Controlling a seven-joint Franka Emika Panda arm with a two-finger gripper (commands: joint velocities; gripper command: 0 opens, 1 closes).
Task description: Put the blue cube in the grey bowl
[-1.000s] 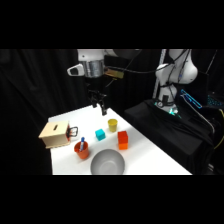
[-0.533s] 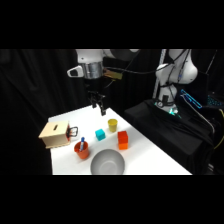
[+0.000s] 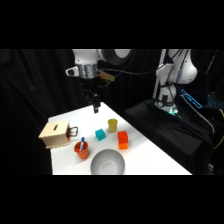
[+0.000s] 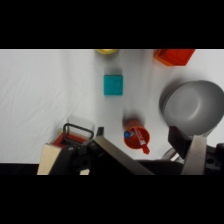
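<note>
The white robot arm's two-finger tool [image 3: 95, 106] hangs above the far corner of the white counter [image 3: 150, 155], clear of everything on it and holding nothing. In the wrist view its 2 fingers [image 4: 192, 152] stand apart, with open space between them.

The small teal-blue cube [image 3: 100, 134] sits flat on the counter near its middle, on its own and touching nothing. Just beyond it, toward the far edge, stands a small yellow cup [image 3: 112, 125]. Beside the cube, toward the right edge, is a taller orange-red block [image 3: 123, 140], near but apart.

The wide round grey metallic bowl [image 3: 107, 162] rests at the near edge of the counter, its mouth up. It lies near the cube, apart from it. From the wrist view, the bowl [image 4: 192, 107] shows to the right and the cube [image 4: 113, 84] near the top middle, with bare counter between them.

A small orange cup [image 3: 81, 149] stands just beside the bowl toward the left edge, with a thin blue-and-white stick-like item in it; what that item is cannot be told. At the left corner sits a tan box [image 3: 54, 135] with a dark wire handle on its side.
</note>
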